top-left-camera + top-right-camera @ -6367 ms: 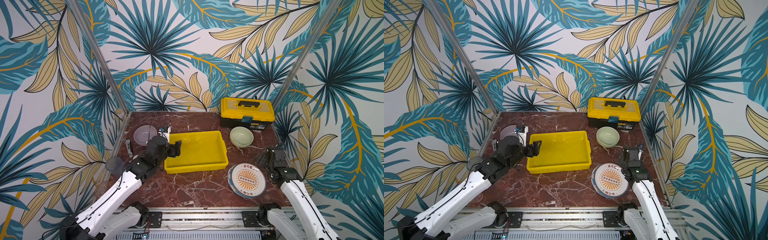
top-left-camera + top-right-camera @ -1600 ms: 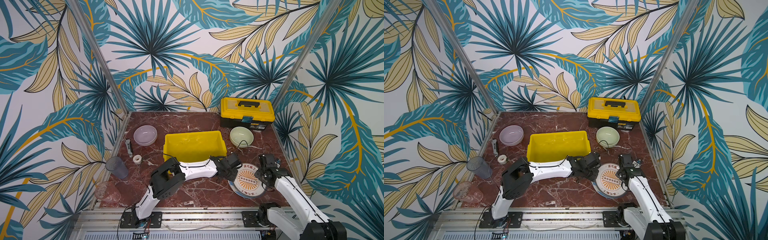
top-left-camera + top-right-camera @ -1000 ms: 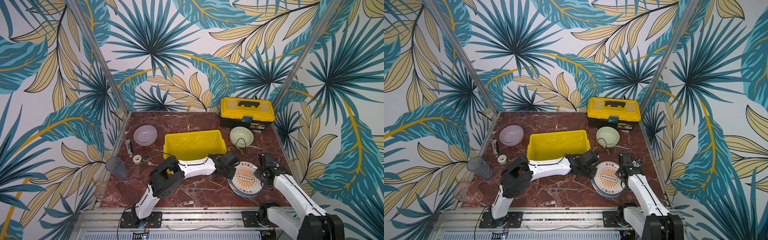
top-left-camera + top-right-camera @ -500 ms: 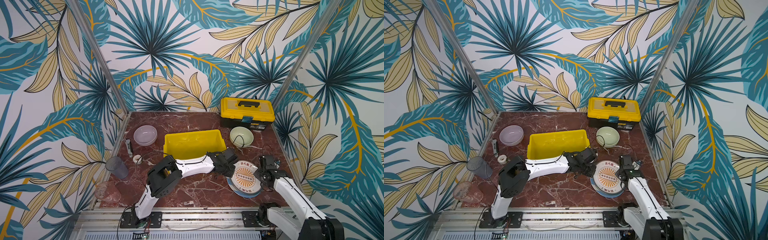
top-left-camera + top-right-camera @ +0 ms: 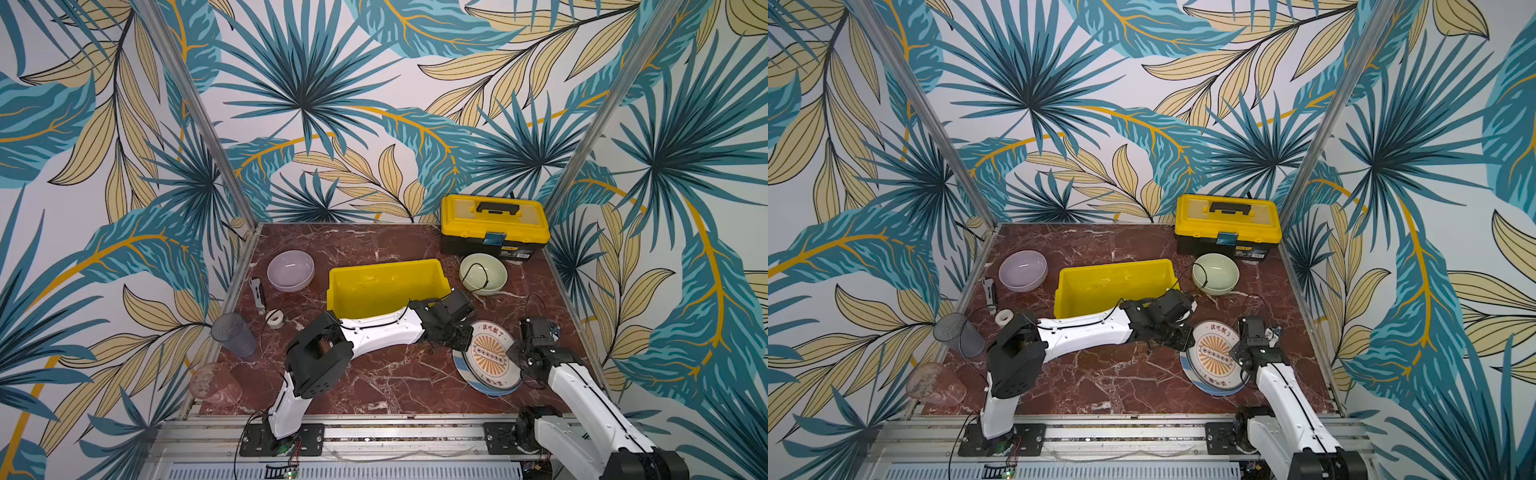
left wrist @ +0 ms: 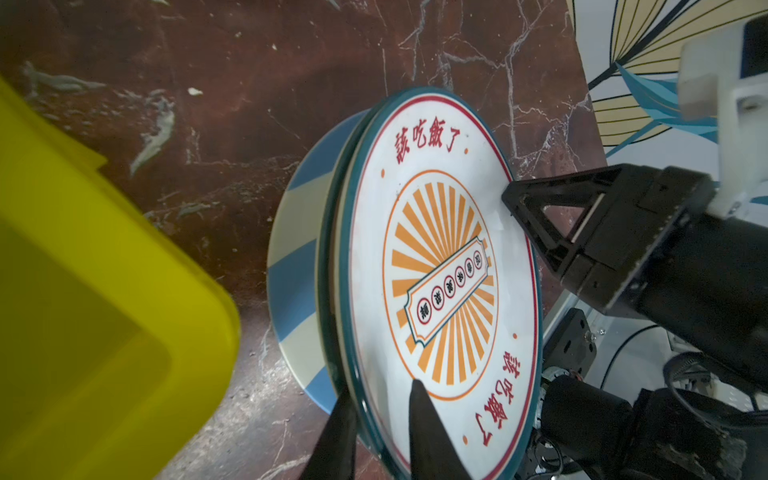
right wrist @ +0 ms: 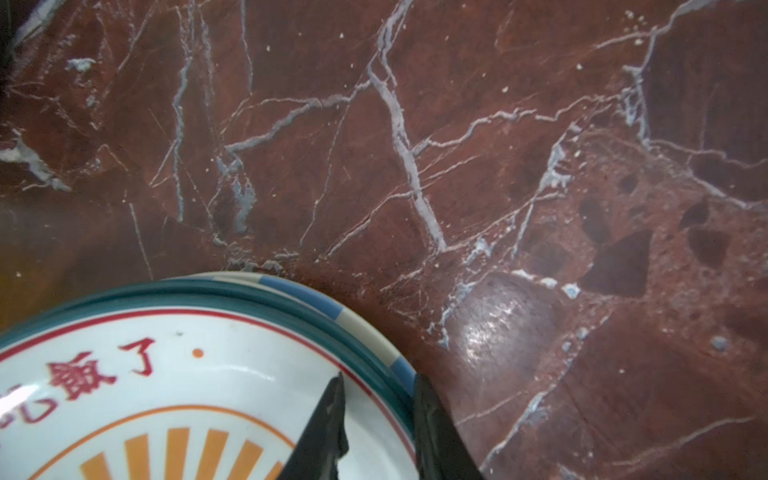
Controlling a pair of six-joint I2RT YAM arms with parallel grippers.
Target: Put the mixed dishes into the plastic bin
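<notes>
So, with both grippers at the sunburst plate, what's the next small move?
Probably close the left gripper on the sunburst plate: its fingers straddle the rim but do not clearly pinch it, the right gripper straddles the opposite edge, and the plate lies over the striped plate, outside the yellow bin.

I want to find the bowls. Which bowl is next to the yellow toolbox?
The pale green bowl, right in front of the toolbox. The lilac bowl sits on the other side of the yellow bin.

Glossy sunburst plate, polished marble tabletop, plastic bin.
</notes>
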